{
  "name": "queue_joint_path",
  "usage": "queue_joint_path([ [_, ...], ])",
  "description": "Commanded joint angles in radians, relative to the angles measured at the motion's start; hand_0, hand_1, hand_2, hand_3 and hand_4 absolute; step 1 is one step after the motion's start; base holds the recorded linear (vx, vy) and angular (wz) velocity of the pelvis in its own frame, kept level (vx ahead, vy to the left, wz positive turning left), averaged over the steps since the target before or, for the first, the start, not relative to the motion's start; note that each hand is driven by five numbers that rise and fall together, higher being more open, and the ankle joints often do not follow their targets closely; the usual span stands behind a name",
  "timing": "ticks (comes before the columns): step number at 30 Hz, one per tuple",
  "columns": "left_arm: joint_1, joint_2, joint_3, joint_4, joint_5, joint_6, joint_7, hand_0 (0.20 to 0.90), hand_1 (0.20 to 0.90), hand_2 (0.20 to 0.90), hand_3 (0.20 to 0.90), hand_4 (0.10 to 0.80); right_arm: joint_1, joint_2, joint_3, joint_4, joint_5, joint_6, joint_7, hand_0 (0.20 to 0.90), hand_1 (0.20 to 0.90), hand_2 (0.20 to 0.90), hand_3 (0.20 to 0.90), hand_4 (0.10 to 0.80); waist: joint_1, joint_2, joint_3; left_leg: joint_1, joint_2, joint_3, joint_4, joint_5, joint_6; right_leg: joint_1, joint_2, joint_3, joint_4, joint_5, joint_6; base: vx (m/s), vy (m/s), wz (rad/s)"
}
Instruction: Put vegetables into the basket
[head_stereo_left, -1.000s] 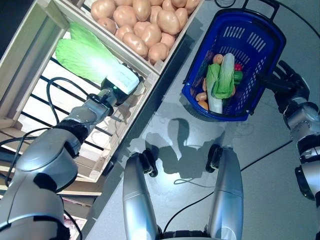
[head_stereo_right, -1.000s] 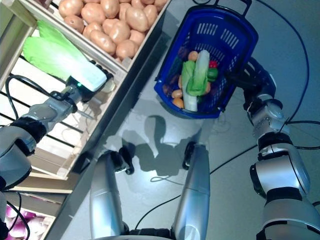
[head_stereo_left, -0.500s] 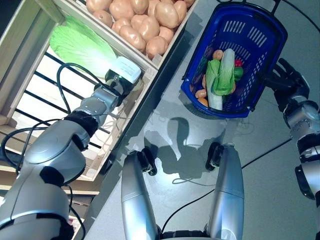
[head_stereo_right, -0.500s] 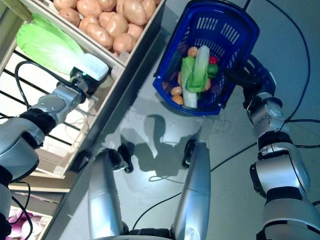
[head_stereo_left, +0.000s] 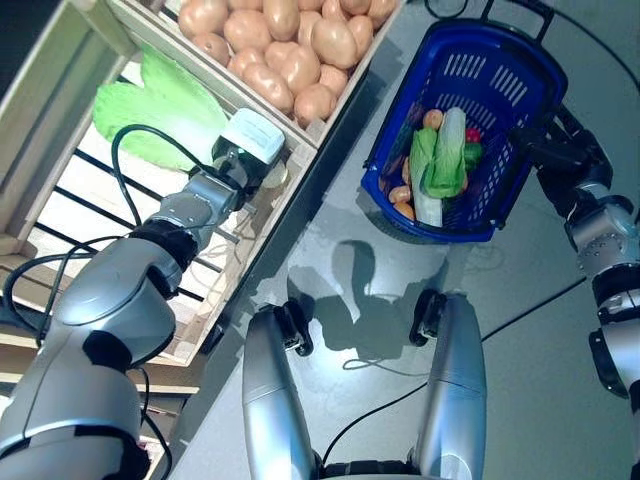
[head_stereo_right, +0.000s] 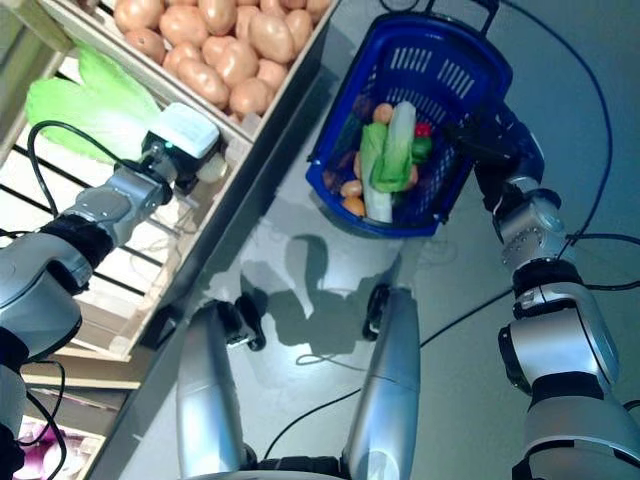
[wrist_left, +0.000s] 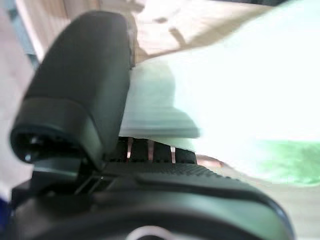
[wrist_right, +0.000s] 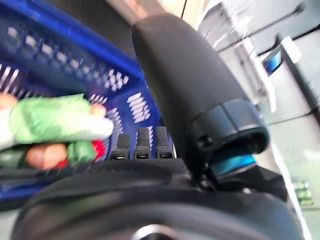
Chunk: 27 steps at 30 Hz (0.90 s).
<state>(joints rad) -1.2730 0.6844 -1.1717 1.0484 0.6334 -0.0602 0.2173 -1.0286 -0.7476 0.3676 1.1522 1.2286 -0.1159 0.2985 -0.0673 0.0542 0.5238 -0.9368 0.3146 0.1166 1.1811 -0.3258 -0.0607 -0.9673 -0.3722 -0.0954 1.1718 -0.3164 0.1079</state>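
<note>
My left arm reaches toward ten o'clock, left hand (head_stereo_left: 232, 166) with fingers curling around something; my right arm extends toward one o'clock, right hand (head_stereo_right: 497, 140) with fingers open

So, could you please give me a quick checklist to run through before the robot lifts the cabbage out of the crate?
1. Left hand at the cabbage: ok.
2. Fingers closed round the cabbage: cannot tell, they are hidden.
3. Right hand at the blue basket: ok.
4. Basket room beside the greens already inside: ok.
5. Potatoes stay in their own compartment, apart from the cabbage: ok.
</note>
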Motion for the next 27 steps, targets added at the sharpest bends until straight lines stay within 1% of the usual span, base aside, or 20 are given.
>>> queue_joint_path([
  [1, -0.092, 0.128, 0.023, 0.019, -0.044, -0.002, 0.105, 0.300, 0.300, 0.300, 0.300, 0.400, -0.043, 0.013, -0.046, -0.107, 0.067, -0.056, 0.088, 0.900, 0.900, 0.900, 0.900, 0.800, 0.000, -0.038, -0.034, 0.116, 0.028, -0.006, -0.109, -0.046, -0.069, 0.141, -0.045, 0.000, -0.127, 0.043, 0.033, 0.037, -0.020, 0.05],
  [3, -0.074, 0.136, 0.037, 0.011, -0.083, -0.026, 0.120, 0.300, 0.300, 0.300, 0.300, 0.400, -0.033, 0.018, -0.046, -0.118, 0.073, -0.047, 0.093, 0.900, 0.900, 0.900, 0.900, 0.800, 0.002, -0.039, -0.047, 0.146, 0.027, 0.000, -0.132, -0.040, -0.068, 0.170, -0.044, -0.007, -0.141, 0.040, 0.029, 0.051, -0.020, 0.06],
  [4, -0.055, 0.141, 0.055, 0.009, -0.092, -0.056, 0.135, 0.300, 0.300, 0.300, 0.300, 0.400, -0.023, 0.026, -0.050, -0.124, 0.071, -0.035, 0.094, 0.900, 0.900, 0.900, 0.900, 0.800, 0.005, -0.040, -0.063, 0.175, 0.028, 0.002, -0.155, -0.033, -0.069, 0.197, -0.044, -0.012, -0.154, 0.038, 0.025, 0.064, -0.015, 0.08],
  [6, -0.032, 0.151, 0.072, -0.001, -0.113, -0.077, 0.153, 0.300, 0.300, 0.300, 0.300, 0.400, -0.009, 0.033, -0.052, -0.135, 0.060, -0.023, 0.095, 0.900, 0.900, 0.900, 0.900, 0.800, 0.008, -0.040, -0.078, 0.208, 0.026, 0.006, -0.188, -0.021, -0.072, 0.227, -0.042, -0.018, -0.173, 0.038, 0.022, 0.068, -0.007, 0.03],
  [7, -0.008, 0.157, 0.090, -0.007, -0.089, -0.099, 0.177, 0.300, 0.300, 0.300, 0.300, 0.400, 0.004, 0.038, -0.053, -0.143, 0.050, -0.013, 0.093, 0.900, 0.900, 0.900, 0.900, 0.800, 0.011, -0.041, -0.093, 0.242, 0.025, 0.010, -0.222, -0.009, -0.072, 0.257, -0.040, -0.023, -0.194, 0.039, 0.019, 0.063, -0.003, -0.03],
  [11, 0.061, 0.182, 0.122, -0.048, -0.048, -0.127, 0.219, 0.300, 0.300, 0.300, 0.300, 0.400, 0.051, 0.052, -0.058, -0.163, 0.010, 0.018, 0.091, 0.900, 0.900, 0.900, 0.900, 0.800, 0.022, -0.040, -0.141, 0.325, 0.018, 0.029, -0.302, 0.022, -0.070, 0.341, -0.034, -0.052, -0.244, 0.040, 0.008, 0.069, -0.016, 0.02],
  [13, 0.092, 0.195, 0.136, -0.066, -0.073, -0.141, 0.231, 0.300, 0.300, 0.300, 0.300, 0.400, 0.067, 0.055, -0.062, -0.173, 0.007, 0.032, 0.092, 0.900, 0.900, 0.900, 0.900, 0.800, 0.028, -0.042, -0.161, 0.357, 0.013, 0.035, -0.330, 0.029, -0.066, 0.374, -0.029, -0.062, -0.262, 0.036, 0.003, 0.064, -0.041, 0.01],
  [15, 0.126, 0.207, 0.161, -0.086, -0.130, -0.161, 0.241, 0.300, 0.300, 0.300, 0.300, 0.400, 0.087, 0.057, -0.068, -0.189, 0.003, 0.051, 0.082, 0.900, 0.900, 0.900, 0.900, 0.800, 0.035, -0.045, -0.182, 0.398, 0.008, 0.039, -0.363, 0.038, -0.062, 0.419, -0.025, -0.075, -0.287, 0.033, -0.005, 0.079, -0.055, 0.04],
  [16, 0.163, 0.215, 0.201, -0.105, -0.189, -0.192, 0.243, 0.300, 0.300, 0.300, 0.300, 0.400, 0.106, 0.055, -0.073, -0.196, -0.019, 0.061, 0.070, 0.900, 0.900, 0.900, 0.900, 0.800, 0.044, -0.048, -0.203, 0.438, 0.002, 0.043, -0.400, 0.048, -0.059, 0.461, -0.020, -0.088, -0.316, 0.033, -0.010, 0.080, -0.045, 0.02],
  [17, 0.176, 0.216, 0.213, -0.110, -0.217, -0.198, 0.243, 0.300, 0.300, 0.300, 0.300, 0.400, 0.113, 0.055, -0.075, -0.198, -0.027, 0.061, 0.069, 0.900, 0.900, 0.900, 0.900, 0.800, 0.047, -0.049, -0.208, 0.450, 0.000, 0.043, -0.409, 0.050, -0.058, 0.474, -0.019, -0.092, -0.324, 0.034, -0.012, 0.093, -0.046, 0.01],
  [18, 0.204, 0.216, 0.248, -0.129, -0.261, -0.210, 0.242, 0.300, 0.300, 0.300, 0.300, 0.400, 0.127, 0.058, -0.080, -0.205, -0.042, 0.059, 0.064, 0.900, 0.900, 0.900, 0.900, 0.800, 0.054, -0.051, -0.218, 0.475, -0.007, 0.043, -0.433, 0.056, -0.056, 0.497, -0.018, -0.101, -0.341, 0.036, -0.013, 0.081, -0.036, 0.05],
  [19, 0.241, 0.215, 0.299, -0.153, -0.303, -0.222, 0.232, 0.300, 0.300, 0.300, 0.300, 0.400, 0.146, 0.063, -0.087, -0.219, -0.061, 0.055, 0.055, 0.900, 0.900, 0.900, 0.900, 0.800, 0.062, -0.054, -0.231, 0.504, -0.014, 0.045, -0.461, 0.065, -0.054, 0.528, -0.015, -0.113, -0.366, 0.042, -0.015, 0.044, -0.044, 0.17],
  [20, 0.282, 0.212, 0.357, -0.180, -0.362, -0.256, 0.224, 0.300, 0.300, 0.300, 0.300, 0.400, 0.164, 0.067, -0.093, -0.238, -0.076, 0.050, 0.037, 0.900, 0.900, 0.900, 0.900, 0.800, 0.070, -0.057, -0.243, 0.529, -0.019, 0.052, -0.508, 0.103, -0.042, 0.555, -0.012, -0.134, -0.412, 0.074, -0.027, 0.078, -0.057, 0.22],
  [21, 0.337, 0.204, 0.437, -0.223, -0.414, -0.283, 0.192, 0.300, 0.300, 0.300, 0.300, 0.400, 0.198, 0.083, -0.106, -0.268, -0.103, 0.045, 0.026, 0.900, 0.900, 0.900, 0.900, 0.800, 0.081, -0.060, -0.262, 0.573, -0.033, 0.048, -0.562, 0.124, -0.042, 0.605, -0.001, -0.151, -0.466, 0.090, -0.027, 0.054, -0.046, 0.20],
  [22, 0.351, 0.203, 0.454, -0.234, -0.437, -0.291, 0.189, 0.300, 0.300, 0.300, 0.300, 0.400, 0.205, 0.087, -0.109, -0.275, -0.111, 0.043, 0.024, 0.900, 0.900, 0.900, 0.900, 0.800, 0.083, -0.061, -0.267, 0.585, -0.036, 0.047, -0.576, 0.131, -0.041, 0.617, 0.001, -0.155, -0.481, 0.095, -0.027, 0.155, -0.061, 0.16],
  [23, 0.397, 0.195, 0.511, -0.269, -0.500, -0.319, 0.166, 0.300, 0.300, 0.300, 0.300, 0.400, 0.240, 0.105, -0.121, -0.302, -0.154, 0.037, 0.021, 0.900, 0.900, 0.900, 0.900, 0.800, 0.091, -0.065, -0.286, 0.621, -0.046, 0.050, -0.616, 0.148, -0.042, 0.658, 0.012, -0.168, -0.526, 0.108, -0.026, 0.165, -0.062, 0.12],
  [24, 0.447, 0.185, 0.573, -0.316, -0.552, -0.319, 0.124, 0.300, 0.300, 0.300, 0.300, 0.400, 0.275, 0.115, -0.126, -0.334, -0.192, 0.034, 0.016, 0.900, 0.900, 0.900, 0.900, 0.800, 0.096, -0.069, -0.306, 0.662, -0.053, 0.058, -0.670, 0.168, -0.043, 0.704, 0.024, -0.186, -0.590, 0.125, -0.023, 0.176, -0.064, 0.10],
  [25, 0.462, 0.180, 0.591, -0.328, -0.571, -0.322, 0.118, 0.300, 0.300, 0.300, 0.300, 0.400, 0.283, 0.118, -0.126, -0.343, -0.201, 0.036, 0.014, 0.900, 0.900, 0.900, 0.900, 0.800, 0.097, -0.069, -0.313, 0.677, -0.055, 0.062, -0.689, 0.174, -0.044, 0.720, 0.029, -0.192, -0.611, 0.129, -0.022, 0.205, -0.063, 0.12],
  [26, 0.525, 0.155, 0.664, -0.387, -0.684, -0.318, 0.052, 0.300, 0.300, 0.300, 0.300, 0.400, 0.318, 0.134, -0.126, -0.390, -0.232, 0.048, 0.040, 0.900, 0.900, 0.900, 0.900, 0.800, 0.103, -0.075, -0.344, 0.736, -0.065, 0.078, -0.767, 0.205, -0.049, 0.785, 0.053, -0.216, -0.705, 0.153, -0.016, 0.191, -0.054, 0.16],
  [27, 0.564, 0.135, 0.707, -0.421, -0.758, -0.318, 0.009, 0.300, 0.300, 0.300, 0.300, 0.400, 0.339, 0.144, -0.125, -0.411, -0.253, 0.046, 0.064, 0.900, 0.900, 0.900, 0.900, 0.800, 0.107, -0.077, -0.362, 0.770, -0.074, 0.082, -0.815, 0.222, -0.052, 0.825, 0.069, -0.230, -0.764, 0.168, -0.013, 0.278, -0.079, 0.10],
])
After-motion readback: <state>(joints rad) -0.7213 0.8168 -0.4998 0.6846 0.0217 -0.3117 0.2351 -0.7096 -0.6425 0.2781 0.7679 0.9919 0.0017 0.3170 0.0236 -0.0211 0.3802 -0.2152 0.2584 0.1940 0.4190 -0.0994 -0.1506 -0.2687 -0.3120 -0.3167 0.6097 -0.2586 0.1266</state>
